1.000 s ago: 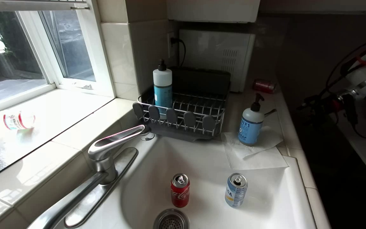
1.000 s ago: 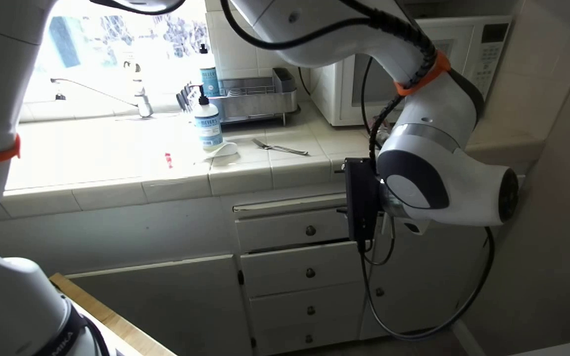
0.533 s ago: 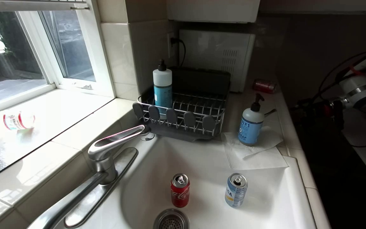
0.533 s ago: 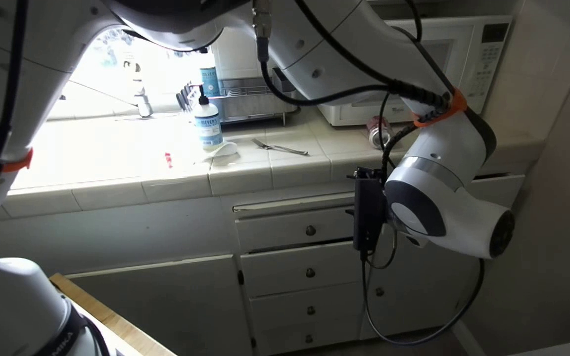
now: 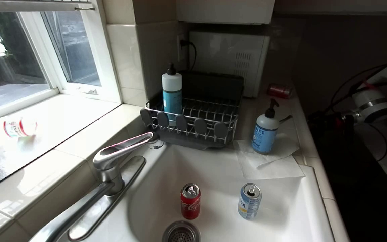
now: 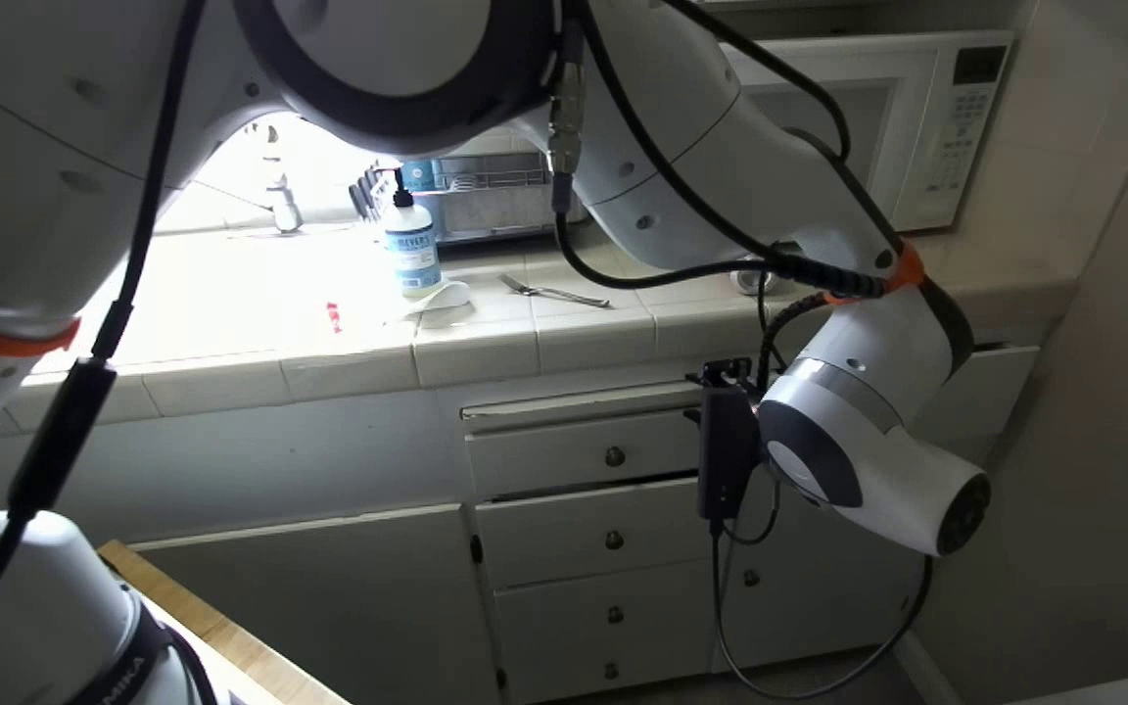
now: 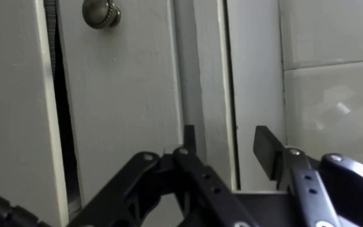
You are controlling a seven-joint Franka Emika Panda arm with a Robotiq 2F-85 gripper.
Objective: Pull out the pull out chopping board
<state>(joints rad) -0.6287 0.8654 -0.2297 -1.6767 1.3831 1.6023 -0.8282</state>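
Observation:
The pull-out chopping board shows as a pale, thin front strip (image 7: 213,94) in the wrist view, between the top drawer and the counter edge. In an exterior view its long white edge (image 6: 579,399) runs under the counter, level with my gripper (image 6: 692,398). My gripper (image 7: 227,142) is partly open, its black pads to either side of the strip in the wrist view. The right pad (image 7: 265,151) is clearly apart from the strip; whether the left one touches, I cannot tell. In an exterior view the gripper (image 5: 317,116) is dark and hard to make out.
Below the board is a drawer with a round knob (image 6: 615,456), above several more drawers. The tiled counter (image 6: 476,351) overhangs; on it lie a fork (image 6: 554,292), a soap bottle (image 6: 411,250) and a can (image 5: 280,90). A cable (image 6: 848,690) loops below the wrist.
My gripper's fingers have come closer together. The wrist has tilted and shifted toward the counter, while the elbow has dropped in an exterior view. The board shows no movement.

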